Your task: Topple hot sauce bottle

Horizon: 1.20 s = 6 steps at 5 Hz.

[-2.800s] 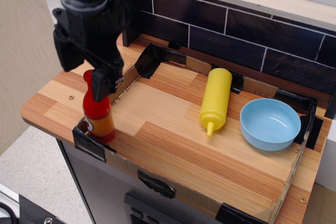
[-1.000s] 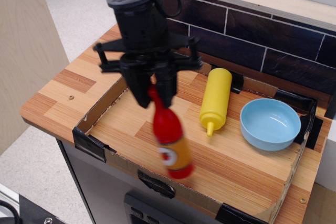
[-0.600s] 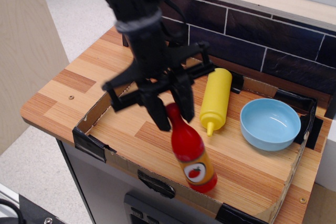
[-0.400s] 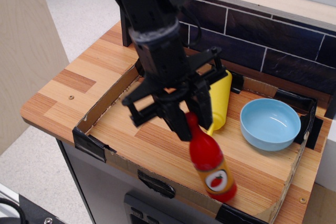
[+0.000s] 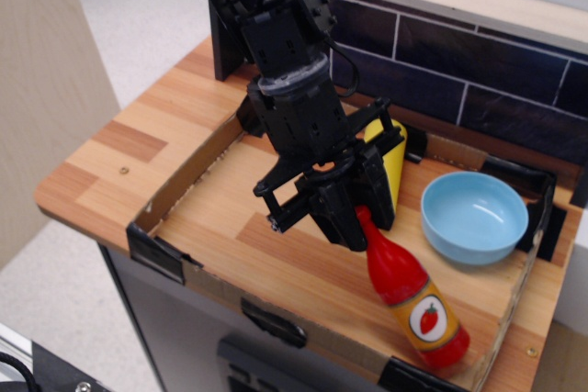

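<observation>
The hot sauce bottle (image 5: 411,293) is glossy red with an orange-yellow label and a tomato mark. It leans steeply, base toward the tray's front right corner, cap up toward the left. My gripper (image 5: 361,223) is shut on the bottle's cap and neck, its black fingers on either side of it. The bottle's base looks to rest on or just above the wooden tray floor (image 5: 266,254); I cannot tell which.
A yellow squeeze bottle (image 5: 392,164) lies behind my gripper, mostly hidden. A light blue bowl (image 5: 474,218) sits at the right. Low cardboard walls with black tape (image 5: 163,251) ring the tray. A dark tiled backsplash (image 5: 459,71) stands behind.
My gripper carried the bottle from the tray's front left corner across to the right, tilting it further over as it went. It now leans low near the front right corner.
</observation>
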{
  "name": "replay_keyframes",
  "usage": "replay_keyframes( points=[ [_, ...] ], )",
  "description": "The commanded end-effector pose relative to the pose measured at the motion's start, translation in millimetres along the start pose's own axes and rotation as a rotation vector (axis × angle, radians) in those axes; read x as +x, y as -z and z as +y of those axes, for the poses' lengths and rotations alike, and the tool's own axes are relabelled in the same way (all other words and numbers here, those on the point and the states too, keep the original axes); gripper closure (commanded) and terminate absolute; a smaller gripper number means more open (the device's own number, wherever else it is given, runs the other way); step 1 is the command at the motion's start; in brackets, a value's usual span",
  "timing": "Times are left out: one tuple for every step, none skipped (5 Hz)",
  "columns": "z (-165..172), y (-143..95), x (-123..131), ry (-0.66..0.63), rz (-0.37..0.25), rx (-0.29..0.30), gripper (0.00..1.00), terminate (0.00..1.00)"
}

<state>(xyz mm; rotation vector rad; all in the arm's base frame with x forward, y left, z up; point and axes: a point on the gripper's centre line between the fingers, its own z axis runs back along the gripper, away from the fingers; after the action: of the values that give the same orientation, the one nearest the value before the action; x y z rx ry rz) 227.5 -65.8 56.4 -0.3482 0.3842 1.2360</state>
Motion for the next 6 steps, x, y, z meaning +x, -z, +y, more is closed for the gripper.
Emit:
replay_keyframes(
  points=[
    [-1, 5, 45, -0.014, -0.064, 0.124, 1.00, 0.00],
    [3, 14, 59, -0.037, -0.136, 0.103, 1.00, 0.00],
    [4, 17, 68, -0.017, -0.175, 0.113, 1.00, 0.00],
    [8, 17, 68, 0.027, -0.217, 0.123, 0.00, 0.00],
    [7, 12, 61, 0.086, -0.236, 0.126, 0.00, 0.00],
    [5, 3, 51, 0.090, -0.279, 0.129, 0.00, 0.00]
  ],
)
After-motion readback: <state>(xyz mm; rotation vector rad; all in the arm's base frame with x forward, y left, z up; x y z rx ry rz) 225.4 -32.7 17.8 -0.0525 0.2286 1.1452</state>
